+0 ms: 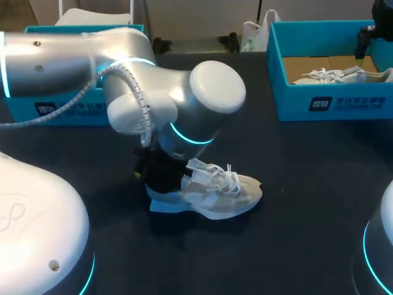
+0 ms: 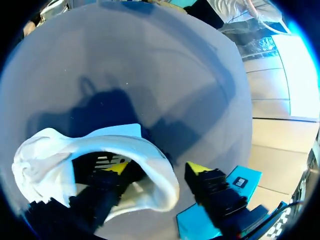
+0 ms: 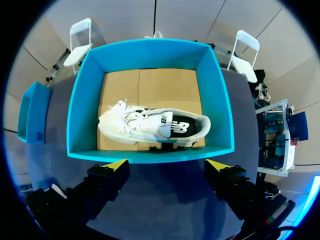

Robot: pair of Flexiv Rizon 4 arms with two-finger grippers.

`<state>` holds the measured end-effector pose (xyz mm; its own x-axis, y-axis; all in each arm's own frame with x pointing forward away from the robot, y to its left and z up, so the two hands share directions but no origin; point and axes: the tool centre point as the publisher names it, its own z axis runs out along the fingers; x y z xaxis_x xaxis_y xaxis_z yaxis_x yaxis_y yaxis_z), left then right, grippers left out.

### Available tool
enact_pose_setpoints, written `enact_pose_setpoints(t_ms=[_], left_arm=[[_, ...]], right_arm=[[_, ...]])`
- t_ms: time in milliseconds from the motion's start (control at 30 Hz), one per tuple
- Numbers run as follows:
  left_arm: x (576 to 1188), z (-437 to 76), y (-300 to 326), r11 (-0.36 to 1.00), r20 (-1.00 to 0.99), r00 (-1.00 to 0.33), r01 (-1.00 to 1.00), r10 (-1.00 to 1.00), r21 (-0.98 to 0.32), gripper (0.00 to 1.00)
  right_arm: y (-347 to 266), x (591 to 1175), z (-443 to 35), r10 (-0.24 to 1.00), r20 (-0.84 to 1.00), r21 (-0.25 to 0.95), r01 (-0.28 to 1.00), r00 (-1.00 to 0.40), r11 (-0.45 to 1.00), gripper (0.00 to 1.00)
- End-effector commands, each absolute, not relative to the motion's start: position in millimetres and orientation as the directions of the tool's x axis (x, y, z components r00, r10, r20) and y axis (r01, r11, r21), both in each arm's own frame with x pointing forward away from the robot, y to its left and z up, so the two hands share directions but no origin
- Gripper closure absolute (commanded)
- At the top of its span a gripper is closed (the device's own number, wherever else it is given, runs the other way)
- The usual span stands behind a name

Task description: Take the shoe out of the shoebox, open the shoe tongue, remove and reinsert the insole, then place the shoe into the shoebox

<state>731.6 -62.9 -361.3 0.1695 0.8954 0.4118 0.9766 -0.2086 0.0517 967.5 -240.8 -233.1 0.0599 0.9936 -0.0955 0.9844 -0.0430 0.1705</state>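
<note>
Pale grey-and-white laced sneaker (image 1: 227, 193) noted on its sole on the black tabletop (image 1: 307, 184), toe toward the robot's right. It is well apart from the open turquoise cardboard shoebox (image 1: 331, 101) at the far right. A second white sneaker (image 3: 155, 125) is seen standing on its sole inside that box.

Left gripper (image 2: 156, 169) is set at the heel. One yellow-tipped finger is sunk in the shoe's opening and the other is outside, with the heel collar (image 2: 167, 185) between them. The fingers are spread and no pinch on the collar can be made out, so the gripper is logged as released. Right gripper (image 3: 167, 164) is held above the shoebox, fingers wide apart, nothing between them.

Risks, as judged:
- The sneaker is braced by nothing but the table. If lining or collar is caught by the inner finger instead of the insole edge, the whole shoe may be lifted, dragged or rolled onto its side.
- The loose laces (image 1: 222, 175) could be snagged.
- The insole can be seen only in part, so its seating is unknown.
- The box is already occupied, so room for the return may be tight.

Markings: a black label with white print is carried on the shoebox front, and a like one on a second turquoise box (image 1: 67, 114) at far left. A dark logo (image 3: 176, 125) is on the boxed sneaker's side. Print not transcribed.
</note>
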Motion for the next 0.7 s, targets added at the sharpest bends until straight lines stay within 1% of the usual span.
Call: enact_pose_setpoints(t_ms=[33, 300, 367, 500, 700], left_arm=[[725, -332, -52, -0.209, 0.366, 0.173, 0.976, 0.914, 0.059, 0.00], [723, -294, -40, -0.141, 0.292, 0.118, 0.988, 0.949, 0.061, 0.00], [723, -285, -36, -0.106, 0.275, 0.085, 0.992, 0.958, 0.063, 0.00], [728, -271, -24, -0.031, 0.226, 0.025, 0.999, 0.974, 0.023, 0.00], [738, -255, 1, 0.120, 0.173, -0.116, 0.993, 0.978, -0.013, 0.00]], right_arm=[[-241, 968, -233, 0.994, -0.095, 0.169, 0.985, 0.060, -0.043, 0.00], [-241, 968, -233, 0.994, -0.095, 0.169, 0.985, 0.060, -0.043, 0.00], [-241, 968, -233, 0.994, -0.095, 0.169, 0.985, 0.060, -0.043, 0.00], [-241, 968, -233, 0.994, -0.095, 0.169, 0.985, 0.060, -0.043, 0.00], [-241, 968, -233, 0.994, -0.095, 0.169, 0.985, 0.060, -0.043, 0.00]])
